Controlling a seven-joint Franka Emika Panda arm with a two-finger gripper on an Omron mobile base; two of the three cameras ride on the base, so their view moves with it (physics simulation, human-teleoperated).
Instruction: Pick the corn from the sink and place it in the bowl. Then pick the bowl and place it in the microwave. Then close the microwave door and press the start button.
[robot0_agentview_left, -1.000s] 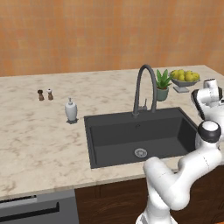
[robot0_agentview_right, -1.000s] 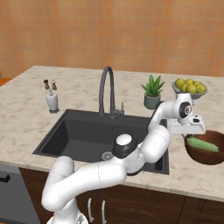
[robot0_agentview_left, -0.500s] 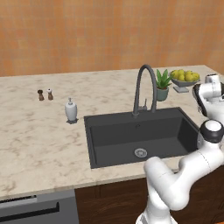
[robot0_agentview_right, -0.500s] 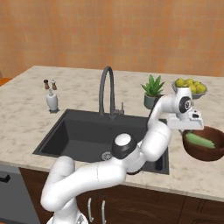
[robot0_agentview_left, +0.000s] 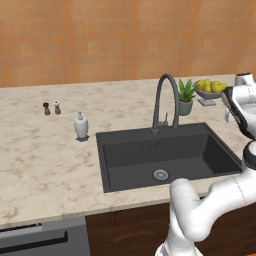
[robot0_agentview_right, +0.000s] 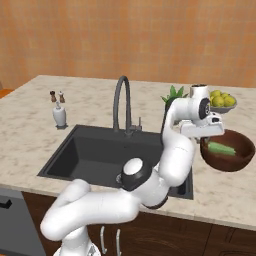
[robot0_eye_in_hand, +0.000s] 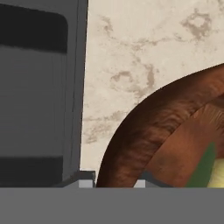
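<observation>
left base view: one sink (robot0_agentview_left: 165, 155), one faucet (robot0_agentview_left: 165, 100), two shakers (robot0_agentview_left: 51, 108), one soap bottle (robot0_agentview_left: 81, 125) are counted | right base view: one bowl (robot0_agentview_right: 227, 151) is seen lifted above the counter (robot0_agentview_right: 220, 200), one corn (robot0_agentview_right: 221, 148) inside | hand view: gripper (robot0_eye_in_hand: 109, 183) is clamped on the bowl's rim

The robot's arm (robot0_agentview_right: 125, 200) was glossy white, built of thick rounded tubular links that swelled at each bend. White caps ringed in black closed the joints, one round cap facing outward at the elbow (robot0_agentview_right: 134, 173). The wrist ended in a white boxy hand (robot0_agentview_right: 202, 129) with dark trim. No cables were visible.
</observation>
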